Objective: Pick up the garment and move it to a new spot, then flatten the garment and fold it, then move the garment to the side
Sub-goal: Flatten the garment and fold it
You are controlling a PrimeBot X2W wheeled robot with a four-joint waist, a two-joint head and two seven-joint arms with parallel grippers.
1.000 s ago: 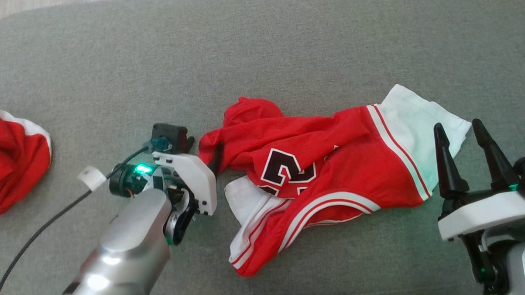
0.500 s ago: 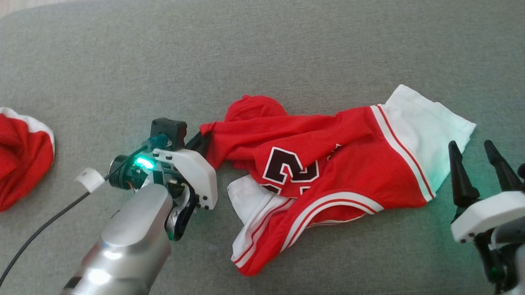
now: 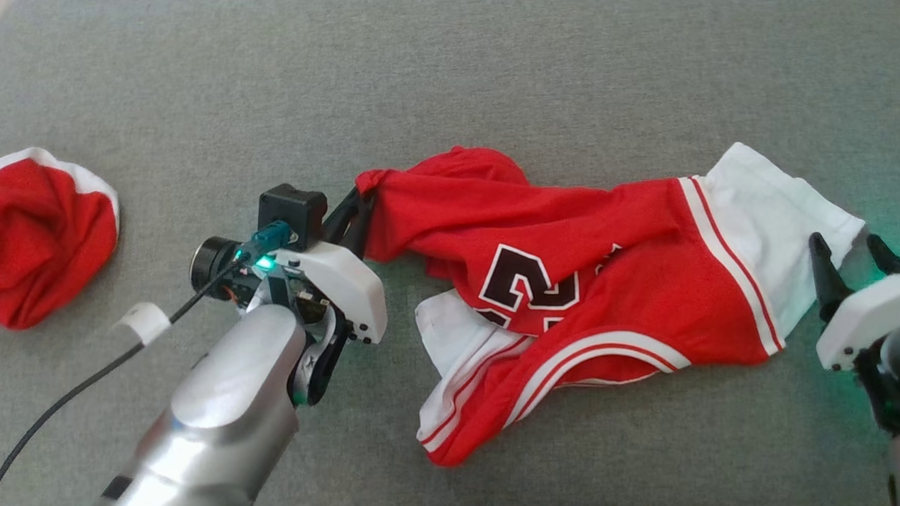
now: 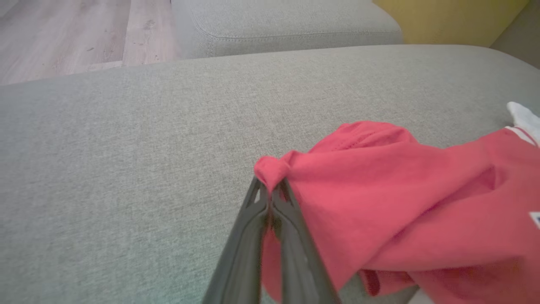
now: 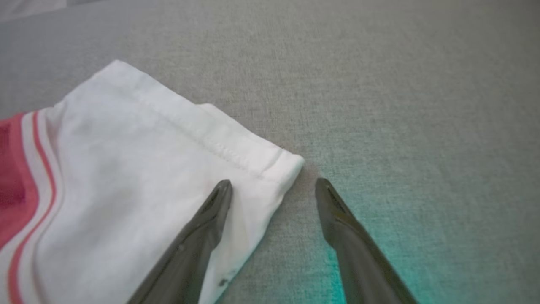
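The garment [image 3: 571, 286] is a crumpled red jersey with white sleeves, white stripes and a dark number, lying on the grey cushion [image 3: 444, 73]. My left gripper [image 3: 358, 204] is shut on the garment's red left corner [image 4: 274, 169], pinched between the two dark fingers [image 4: 253, 236]. My right gripper [image 3: 846, 246] is open at the garment's right end. In the right wrist view its gripper [image 5: 272, 185] straddles the edge of the white sleeve [image 5: 177, 139]: one finger lies over the cloth, the other over bare cushion.
A second bunched red and white cloth [image 3: 37, 230] lies at the far left of the cushion. A black cable [image 3: 73, 386] trails from my left wrist. Another grey cushion [image 4: 278, 21] and wooden floor [image 4: 63, 33] lie beyond the edge.
My left gripper closed on the garment's red corner and drew it a little up and out. My right gripper stayed open. The camera shifted, so the whole scene sits differently.
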